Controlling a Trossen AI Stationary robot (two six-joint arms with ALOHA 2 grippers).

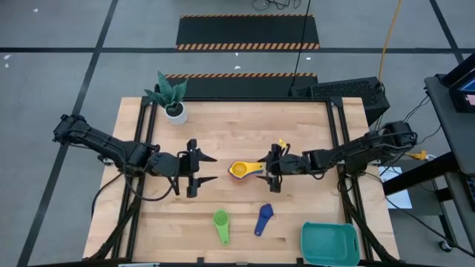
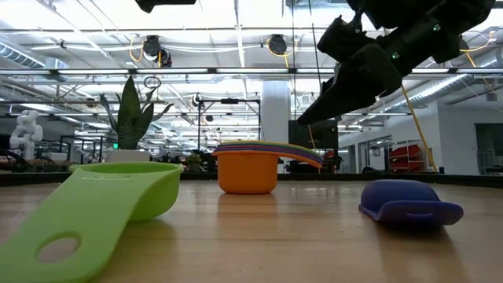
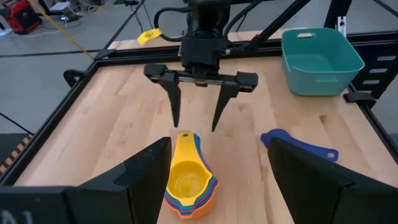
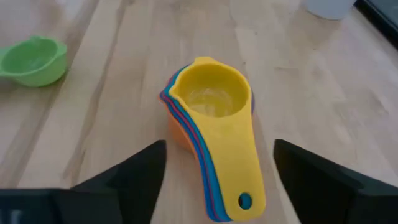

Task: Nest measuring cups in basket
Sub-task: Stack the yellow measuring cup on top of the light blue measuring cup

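A nested stack of measuring cups (image 1: 239,170), yellow on top and orange at the bottom (image 2: 247,171), stands on its base at mid-table. Its handles point toward the table's right. My right gripper (image 4: 219,146) is open. In the low view (image 2: 314,110) it hangs a little above the handle end, one finger to either side, touching nothing. My left gripper (image 1: 214,168) is open, just left of the stack and facing it (image 3: 219,143). A green cup (image 1: 221,226) and a dark blue cup (image 1: 263,219) lie apart near the near edge. The teal basket (image 1: 330,242) sits at the near right corner.
A white pot with a plant (image 1: 174,111) stands at the far left of the table. Bare wood lies between the stack and the two loose cups. Dark frame rails (image 1: 343,148) run along the table's left and right sides.
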